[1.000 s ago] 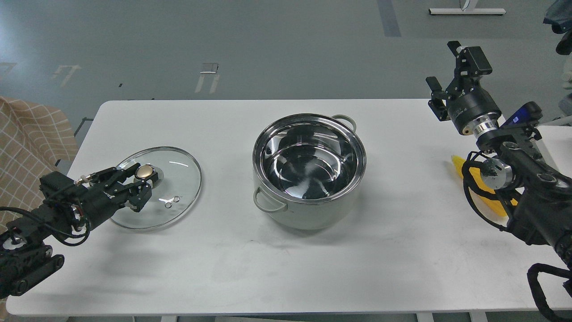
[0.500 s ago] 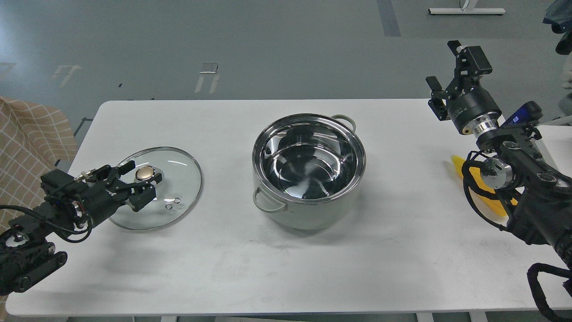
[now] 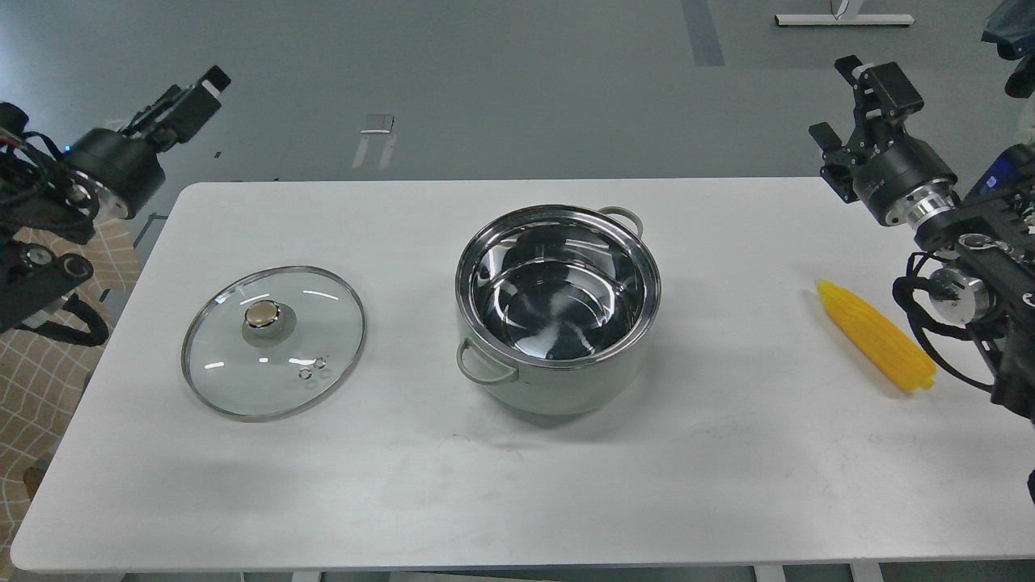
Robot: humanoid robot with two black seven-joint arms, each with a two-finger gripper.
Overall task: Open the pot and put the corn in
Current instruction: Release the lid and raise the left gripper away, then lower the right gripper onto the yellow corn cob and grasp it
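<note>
The pale grey-green pot (image 3: 558, 388) stands open at the middle of the white table (image 3: 728, 469), its shiny steel interior empty. The yellow corn (image 3: 877, 343) lies on the table at the right, apart from the pot, with its tapered end pointing toward the back. My right gripper (image 3: 834, 97) is open and empty, raised above the table's back right corner, behind the corn. My left gripper (image 3: 198, 90) is raised high at the far left, beyond the table's back edge. It is seen side-on, so its fingers cannot be told apart.
The round glass lid (image 3: 275, 360) with its gold knob (image 3: 260, 315) lies flat on the table left of the pot. A checked cloth (image 3: 32, 380) hangs by the table's left edge.
My left gripper has let go of the lid's knob and risen up and back, away from the lid. My right arm has shifted right and uncovered the whole corn.
</note>
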